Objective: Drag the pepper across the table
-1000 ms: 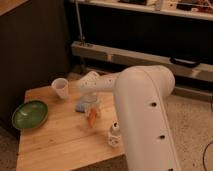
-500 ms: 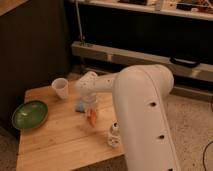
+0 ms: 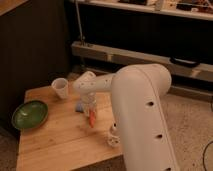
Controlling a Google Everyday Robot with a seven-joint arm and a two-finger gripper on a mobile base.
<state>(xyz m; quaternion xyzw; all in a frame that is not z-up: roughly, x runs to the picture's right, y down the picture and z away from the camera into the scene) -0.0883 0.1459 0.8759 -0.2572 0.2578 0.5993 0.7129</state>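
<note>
Now, the one thing that has changed in the last second is the gripper (image 3: 90,111). Its jaws have drawn in the last little way and now stand partly closed. They hang over the middle of the table (image 3: 60,145), slightly toward the back edge. The arm (image 3: 142,110) itself sits where it did before.

The pepper (image 3: 92,120) has not shifted either. It lies just under the jaws with its orange body poking out toward the front edge. The jaws appear to be clamped on its upper end, though the wrist hides the contact itself, so treat the hold as likely, not certain.

For your task, that means the grasp looks made and the drag has not yet begun. The whole slide across the wood is still ahead of you.

Mind what lies around it:
- A sponge (image 3: 80,107) shows just beside the gripper on the side toward the left edge.
- A small white bottle (image 3: 113,138) stands near the front-right, close against the arm.
- The green bowl (image 3: 30,114) rests at the left edge.
- The white cup (image 3: 60,88) stands near the back-left corner.

The open wood toward the front-left corner looks like the easiest path.
</note>
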